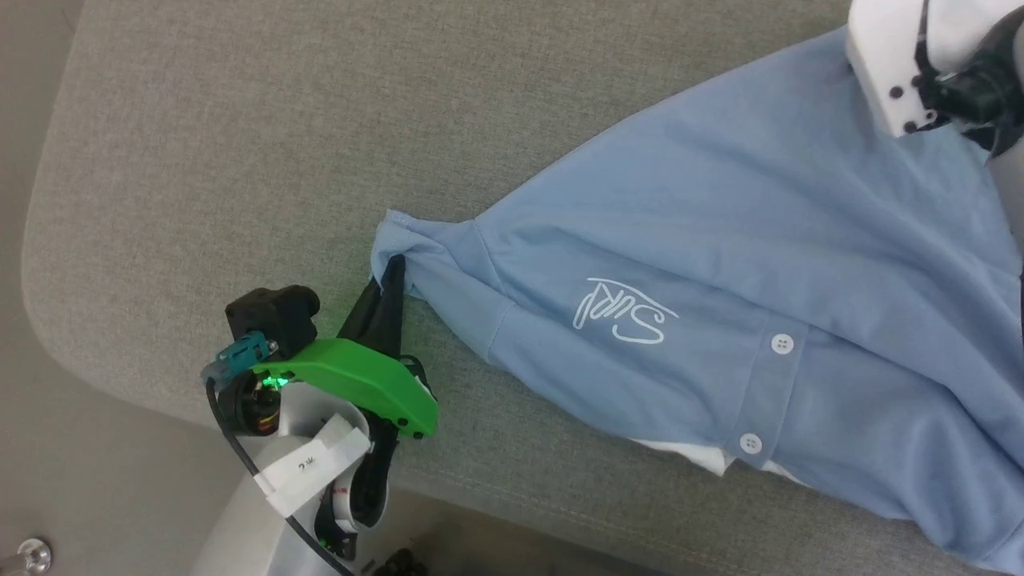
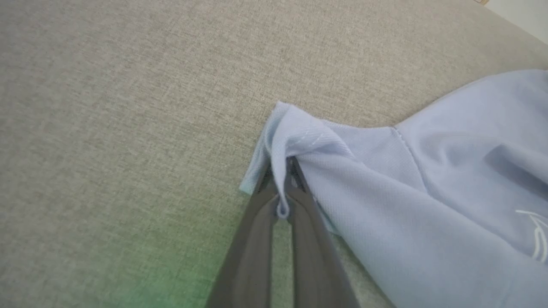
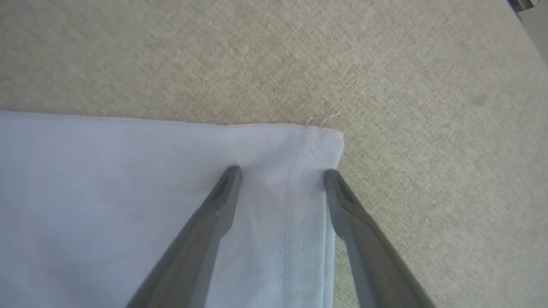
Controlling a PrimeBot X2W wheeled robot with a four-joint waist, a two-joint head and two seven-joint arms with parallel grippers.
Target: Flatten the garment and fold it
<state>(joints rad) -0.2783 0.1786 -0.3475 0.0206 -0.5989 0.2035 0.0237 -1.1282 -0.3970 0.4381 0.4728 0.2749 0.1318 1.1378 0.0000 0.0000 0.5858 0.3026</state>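
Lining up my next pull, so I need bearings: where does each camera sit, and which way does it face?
Head: on the robot's head, looking down at the shirt on grey upholstery; the left pincer and pale right forearm show.
Left wrist: along the shut left fingers pinching the sleeve.
Right wrist: along the open right pincer, over a shirt corner.
Shared: head and left wrist both show the pinched sleeve and white logo.
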